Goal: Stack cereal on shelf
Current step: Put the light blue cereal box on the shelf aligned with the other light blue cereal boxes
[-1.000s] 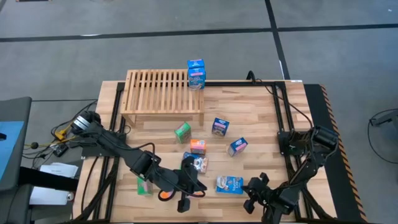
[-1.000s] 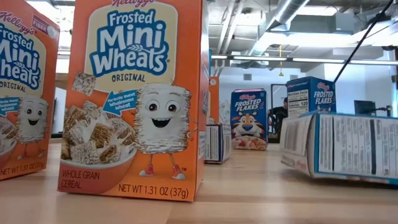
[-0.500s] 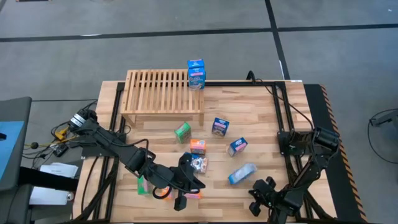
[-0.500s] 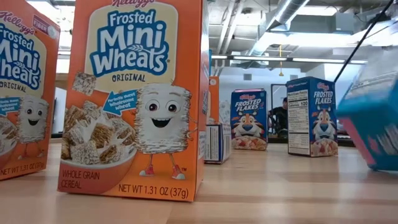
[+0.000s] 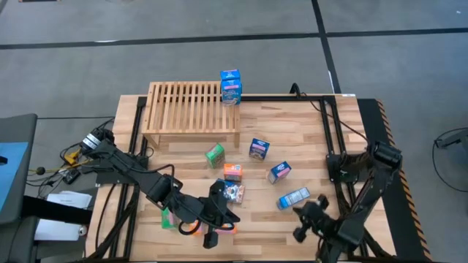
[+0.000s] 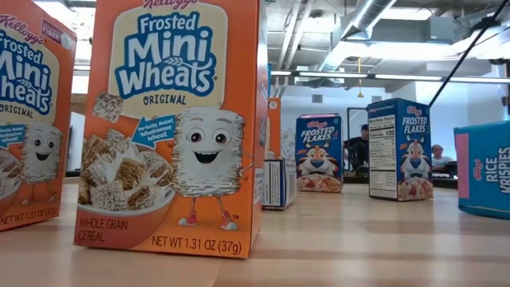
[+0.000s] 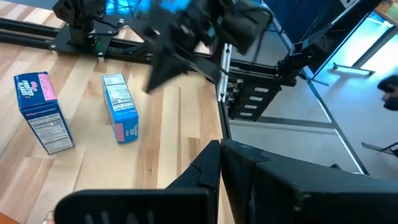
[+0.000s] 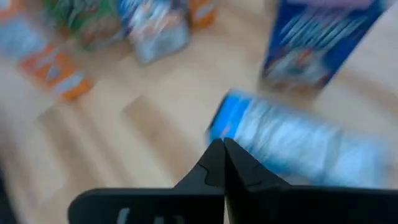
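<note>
The light-wood shelf stands at the table's far left, with two blue cereal boxes on its right end. Green, orange and blue cereal boxes are scattered mid-table. A light-blue Rice Krispies box rests on a long side at the near right. My right gripper, shut, is right beside it. My left gripper hovers shut near the front, by a white-fronted box, with nothing between its fingers. My right gripper's shut fingertips slant down at the near edge of the light-blue box. The view is blurred, so I cannot tell whether they touch it. The box rests on the table by itself.
Two tall orange Mini Wheats boxes stand close to the low camera. An orange box and a green one lie under my left arm. A black frame rail runs along the table's right side.
My right gripper has risen and gone a little toward the far edge, staying shut. The light-blue box lay flat near the front edge. It has now slid toward the far right, tipped up and turned about, and rests on a long side.
</note>
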`<state>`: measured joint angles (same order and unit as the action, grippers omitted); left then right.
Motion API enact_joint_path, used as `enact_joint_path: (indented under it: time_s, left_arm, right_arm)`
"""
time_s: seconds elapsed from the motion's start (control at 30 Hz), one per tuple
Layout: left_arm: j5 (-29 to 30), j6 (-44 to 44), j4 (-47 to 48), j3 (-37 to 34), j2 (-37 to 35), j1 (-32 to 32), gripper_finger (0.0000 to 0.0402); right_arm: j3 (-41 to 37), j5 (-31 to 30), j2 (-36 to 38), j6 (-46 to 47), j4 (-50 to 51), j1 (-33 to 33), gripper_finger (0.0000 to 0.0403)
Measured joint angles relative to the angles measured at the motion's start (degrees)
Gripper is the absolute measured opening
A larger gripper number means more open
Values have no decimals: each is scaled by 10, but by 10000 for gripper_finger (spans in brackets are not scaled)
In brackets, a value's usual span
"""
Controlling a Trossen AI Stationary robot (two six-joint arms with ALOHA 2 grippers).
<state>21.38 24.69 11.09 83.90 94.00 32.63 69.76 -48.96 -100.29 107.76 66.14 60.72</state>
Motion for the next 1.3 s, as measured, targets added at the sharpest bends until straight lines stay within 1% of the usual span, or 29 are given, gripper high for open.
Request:
enact_joint_path:
  time_s: [0.07, 0.1, 0.13, 0.2, 0.3, 0.37, 0.43, 0.5, 0.6, 0.67, 0.8, 0.93, 1.1, 1.3]
  left_arm:
    - [-6, -2, 0, 0, 0, 2, 0]
    - [-13, -5, 0, 0, 0, 2, 0]
    - [-17, -8, 0, 0, 0, 4, 0]
    - [-32, -9, 5, 0, -1, 7, 0]
    - [-44, -10, 10, 0, -3, 10, 0]
    - [-42, -14, 16, 0, -3, 13, 4]
    - [-35, -25, 16, 0, -3, 16, 15]
    - [-20, -30, 16, 0, -3, 19, 33]
    - [-4, -31, 20, 0, -3, 25, 69]
    - [0, -27, 25, 0, -3, 30, 96]
    - [0, 10, 42, 0, -3, 31, 148]
    - [0, 26, 49, 0, -3, 31, 183]
    - [4, 28, 50, 0, -3, 31, 196]
    - [5, 28, 51, 0, -3, 31, 197]
  right_arm:
    - [0, -4, 25, -24, 22, -5, 14]
    - [0, -1, 40, -57, 23, -8, 19]
    - [0, 17, 59, -103, 23, -13, 27]
    - [0, 88, 103, -230, 22, -26, 50]
    - [0, 221, 165, -417, 19, -62, 103]
    - [0, 277, 201, -495, 12, -88, 147]
    - [1, 306, 227, -556, 2, -113, 194]
    - [1, 318, 236, -603, 0, -135, 237]
    - [1, 335, 224, -669, -3, -162, 278]
    - [1, 347, 203, -709, -18, -175, 288]
    - [1, 380, 146, -790, -43, -194, 290]
    - [0, 399, 93, -840, -36, -213, 291]
    - [0, 399, 54, -872, -36, -234, 291]
    - [-14, 425, 49, -892, -58, -252, 291]
